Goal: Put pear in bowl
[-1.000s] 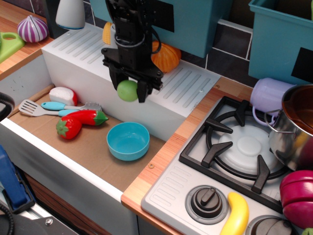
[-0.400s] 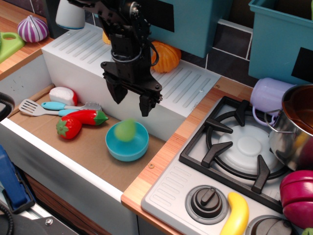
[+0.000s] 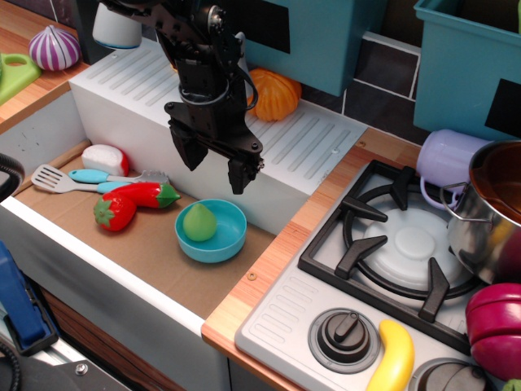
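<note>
1. The pear point(image 3: 199, 222) sits inside the bowl point(image 3: 230, 239), toward its 9 o'clock side, upright with the tapered top pointing up (so its long axis runs roughly vertical).
2. The fingers point(image 3: 213, 162) hang directly above it, at the pear's 12 o'clock in the picture; they are spread apart and hold nothing, with clear air between them and the fruit.
3. Judging from this, the placing looks done, and what remains for the single arm is a straight lift away; I see nothing overhead blocking that.
4. The bowl rests on the brown floor of the sink recess set into the desk point(image 3: 244, 305), with the white sink wall point(image 3: 269, 204) close at its 1 o'clock.
5. At the bowl's 9 o'clock lie a red strawberry point(image 3: 113, 213), a red chili point(image 3: 151, 195) and a grey spatula point(image 3: 50, 178), all apart from the bowl.
6. An orange pumpkin toy point(image 3: 274, 94) sits on the drainboard behind the arm, near its wrist (worth minding if the retreat swings backward).
</note>
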You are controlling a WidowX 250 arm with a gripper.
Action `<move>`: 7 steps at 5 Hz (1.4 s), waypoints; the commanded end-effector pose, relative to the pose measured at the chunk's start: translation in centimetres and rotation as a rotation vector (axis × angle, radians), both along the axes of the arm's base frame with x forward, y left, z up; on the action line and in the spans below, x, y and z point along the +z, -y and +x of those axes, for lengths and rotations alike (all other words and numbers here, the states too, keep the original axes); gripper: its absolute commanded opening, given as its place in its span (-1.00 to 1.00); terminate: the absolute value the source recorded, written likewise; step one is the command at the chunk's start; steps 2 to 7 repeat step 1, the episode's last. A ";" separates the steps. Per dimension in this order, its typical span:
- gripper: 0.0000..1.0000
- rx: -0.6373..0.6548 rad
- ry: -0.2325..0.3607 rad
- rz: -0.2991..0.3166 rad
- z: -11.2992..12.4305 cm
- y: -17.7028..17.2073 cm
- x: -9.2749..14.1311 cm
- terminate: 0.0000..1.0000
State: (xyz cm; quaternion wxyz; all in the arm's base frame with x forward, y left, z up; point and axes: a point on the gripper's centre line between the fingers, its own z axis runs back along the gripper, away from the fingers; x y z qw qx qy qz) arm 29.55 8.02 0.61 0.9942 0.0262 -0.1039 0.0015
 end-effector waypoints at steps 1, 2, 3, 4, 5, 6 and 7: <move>1.00 0.007 0.032 0.009 0.6 -0.5 0.8 1.00; 1.00 0.007 0.032 0.009 0.6 -0.5 0.8 1.00; 1.00 0.007 0.032 0.009 0.6 -0.5 0.8 1.00; 1.00 0.007 0.032 0.009 0.6 -0.5 0.8 1.00; 1.00 0.007 0.032 0.009 0.6 -0.5 0.8 1.00; 1.00 0.007 0.032 0.009 0.6 -0.5 0.8 1.00; 1.00 0.007 0.032 0.009 0.6 -0.5 0.8 1.00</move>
